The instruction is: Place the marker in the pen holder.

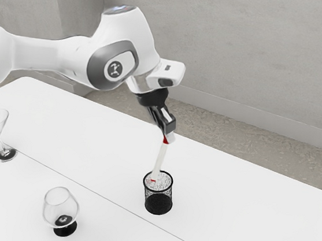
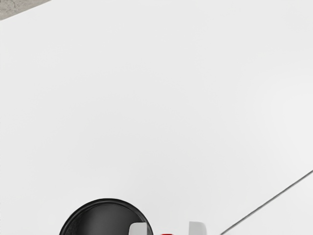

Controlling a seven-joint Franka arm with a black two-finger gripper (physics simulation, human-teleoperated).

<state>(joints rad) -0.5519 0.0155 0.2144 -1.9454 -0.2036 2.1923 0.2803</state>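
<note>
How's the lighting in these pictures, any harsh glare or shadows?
Exterior view: the tabletop is nearly white, with hardly any shadow, and the rounded glass almost melts into it; wrist view: softly even light, no harsh glare, the pen holder very dark inside.

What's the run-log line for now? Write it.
marker: tilted, lower end at mouth of pen holder | tool: at marker's upper end

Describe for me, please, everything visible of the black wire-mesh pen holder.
The black wire-mesh pen holder is a round, open-topped cup, apparently metal, with a smooth rim, speckled see-through walls and a darker lower part. It stands upright on the white table, near a thin dark seam. The lower end of the slanting white marker with red parts is at its mouth; I cannot tell whether they touch.
</note>
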